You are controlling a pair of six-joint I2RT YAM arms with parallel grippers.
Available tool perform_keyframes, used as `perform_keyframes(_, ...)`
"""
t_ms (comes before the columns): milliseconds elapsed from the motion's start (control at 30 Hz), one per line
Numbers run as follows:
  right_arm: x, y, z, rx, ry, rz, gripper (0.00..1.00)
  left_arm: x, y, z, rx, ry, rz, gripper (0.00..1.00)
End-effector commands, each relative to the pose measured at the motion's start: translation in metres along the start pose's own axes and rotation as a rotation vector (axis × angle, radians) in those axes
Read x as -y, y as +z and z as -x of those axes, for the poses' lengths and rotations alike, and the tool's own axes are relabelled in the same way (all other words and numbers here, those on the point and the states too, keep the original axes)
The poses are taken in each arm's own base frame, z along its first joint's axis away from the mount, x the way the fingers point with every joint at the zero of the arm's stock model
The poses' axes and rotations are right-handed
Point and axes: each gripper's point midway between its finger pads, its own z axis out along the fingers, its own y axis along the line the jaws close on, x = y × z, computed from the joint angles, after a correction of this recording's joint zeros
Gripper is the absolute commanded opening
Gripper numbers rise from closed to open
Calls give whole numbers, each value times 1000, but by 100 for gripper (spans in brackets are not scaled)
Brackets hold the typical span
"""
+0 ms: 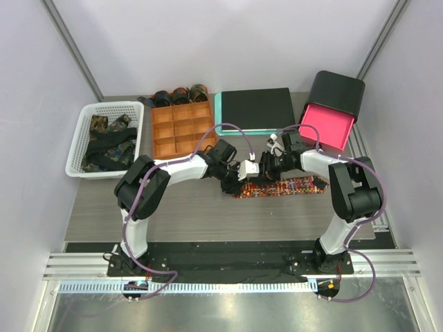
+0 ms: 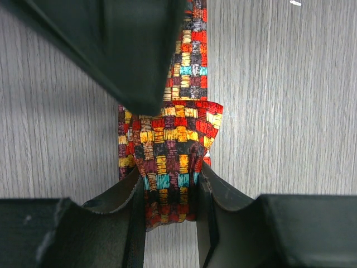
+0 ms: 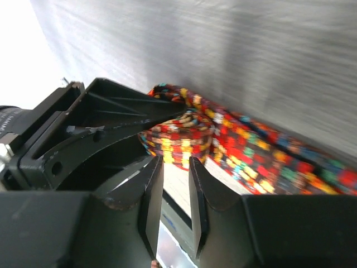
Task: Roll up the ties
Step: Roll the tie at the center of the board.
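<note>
Bright, even overhead light, soft shadows. Beyond the left gripper (image 2: 170, 181) a dark body (image 2: 111, 44) is blurred; white glare blows out beside the right gripper (image 3: 174, 166).

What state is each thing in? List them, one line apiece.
Checked tie: one end coiled, the rest flat on the table.
Left pincer: shut on the tie's coiled end.
Right pincer: slightly open, empty, tips at the coil.
Basket ties: loose, unrolled.
Dark rolls: three, coiled, at the tray's far edge.
</note>
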Motion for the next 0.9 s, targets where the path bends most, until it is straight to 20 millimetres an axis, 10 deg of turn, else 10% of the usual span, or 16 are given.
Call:
perform_keyframes(0, -13, 8, -3, -16, -3, 36, 31, 0, 4, -49, -169, -56, 16, 20)
perform_keyframes(467, -7, 31, -17, -91, -25, 32, 34, 1, 4, -50, -175, -45, 9, 25)
perform_keyframes(867, 37, 40, -20, -121, -12, -149, 1, 3, -4, -34, -126, -37, -5, 46)
